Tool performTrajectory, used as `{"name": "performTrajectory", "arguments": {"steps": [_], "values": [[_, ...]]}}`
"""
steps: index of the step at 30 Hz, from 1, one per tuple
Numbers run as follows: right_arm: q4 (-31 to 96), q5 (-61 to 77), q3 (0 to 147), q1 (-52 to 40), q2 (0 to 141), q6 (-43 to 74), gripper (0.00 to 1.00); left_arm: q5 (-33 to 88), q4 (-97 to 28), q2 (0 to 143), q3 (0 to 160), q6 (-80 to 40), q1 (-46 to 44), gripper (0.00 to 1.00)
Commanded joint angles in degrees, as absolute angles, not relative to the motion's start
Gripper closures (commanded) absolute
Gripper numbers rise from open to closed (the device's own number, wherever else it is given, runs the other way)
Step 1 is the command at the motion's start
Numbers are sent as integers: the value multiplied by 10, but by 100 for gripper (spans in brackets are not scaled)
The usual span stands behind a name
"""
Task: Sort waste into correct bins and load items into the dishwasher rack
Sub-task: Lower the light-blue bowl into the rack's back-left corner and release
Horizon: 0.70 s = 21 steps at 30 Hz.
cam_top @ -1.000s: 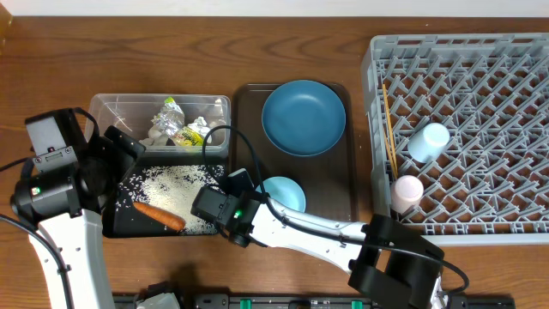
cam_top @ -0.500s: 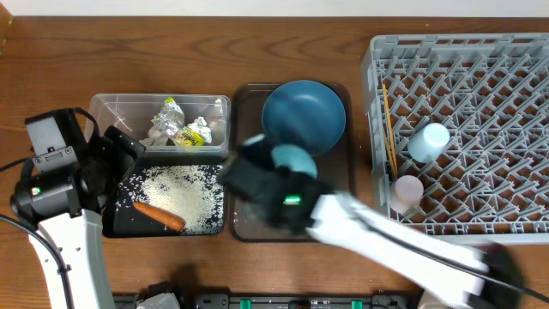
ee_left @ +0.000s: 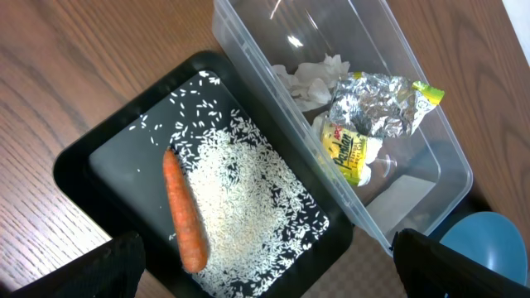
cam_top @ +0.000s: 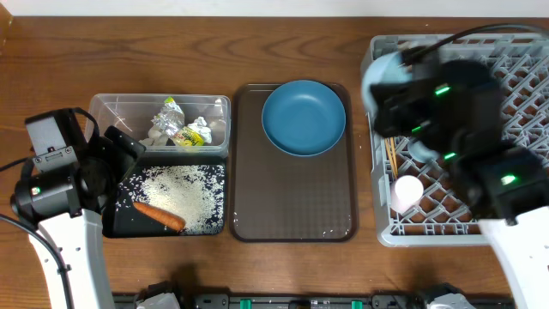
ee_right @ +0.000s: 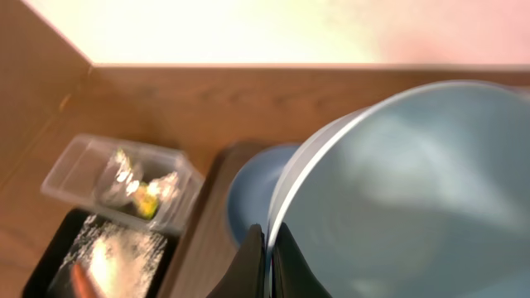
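My right gripper is shut on the rim of the pale blue bowl, which hangs blurred over the left edge of the grey dishwasher rack. In the rack lie a pink cup, a light blue cup partly hidden by the arm, and the chopsticks. The dark blue plate rests on the brown tray. My left gripper stands open above the black tray, which holds the carrot and rice. Tissue and wrapper lie in the clear tub.
The right arm reaches over the rack's front edge. The left arm stands at the table's left side beside the black tray and clear tub. A few rice grains lie on the brown tray near its front edge.
My right gripper has lifted the pale blue bowl off the brown tray and swung it right, to above the rack's left edge. The left arm has stayed still.
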State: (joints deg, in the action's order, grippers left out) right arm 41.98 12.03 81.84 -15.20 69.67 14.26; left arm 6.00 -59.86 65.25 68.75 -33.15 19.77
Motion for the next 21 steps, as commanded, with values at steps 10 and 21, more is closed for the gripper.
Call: {"name": "performTrajectory", "arguments": {"steps": [10,21], "values": [[270,411,823,77,804,14,99,53,-600,655,695,-326,200,3],[-8,581,823,110,990,128,99,53,-600,655,695,-326,200,2]]}}
